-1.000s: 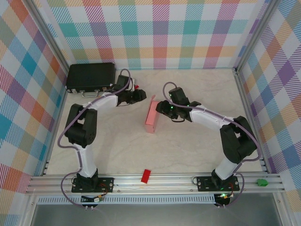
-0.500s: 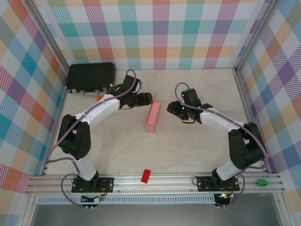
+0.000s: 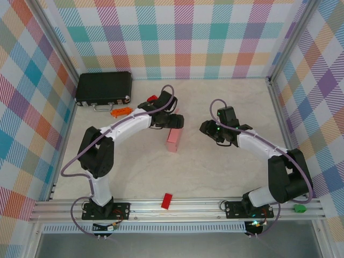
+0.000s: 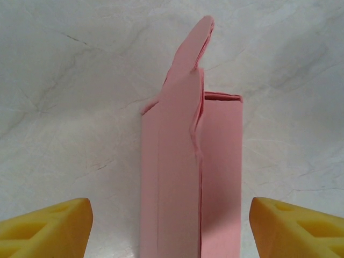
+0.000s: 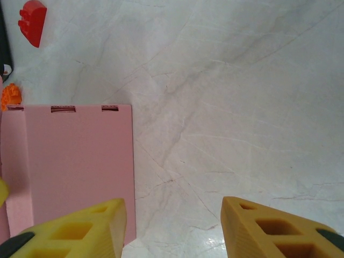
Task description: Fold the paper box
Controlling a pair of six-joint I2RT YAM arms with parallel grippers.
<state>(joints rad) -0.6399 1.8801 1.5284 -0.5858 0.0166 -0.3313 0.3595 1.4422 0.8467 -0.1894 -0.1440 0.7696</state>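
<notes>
The paper box (image 3: 173, 141) is a narrow light-pink folded card standing on its long edge at the table's middle. In the left wrist view the paper box (image 4: 191, 177) runs up between my yellow fingers (image 4: 48, 226), and a rounded flap (image 4: 196, 48) sticks out at its far end. My left gripper (image 3: 175, 121) hangs over the box's far end, open, its fingers well apart from both sides. My right gripper (image 3: 207, 129) is open, a little to the right of the box. Its view has the box's flat side (image 5: 75, 161) at the left, beside the left finger (image 5: 80, 231).
A black case (image 3: 104, 87) lies at the back left. An orange piece (image 3: 121, 112) and a small red block (image 3: 152, 99) sit near it. Another red block (image 3: 167, 200) rests by the front rail. A green item (image 3: 299, 207) is on the rail at the right.
My left gripper has swung right from near the case to over the box's far end. My right gripper has drawn back to the right, off the box.
</notes>
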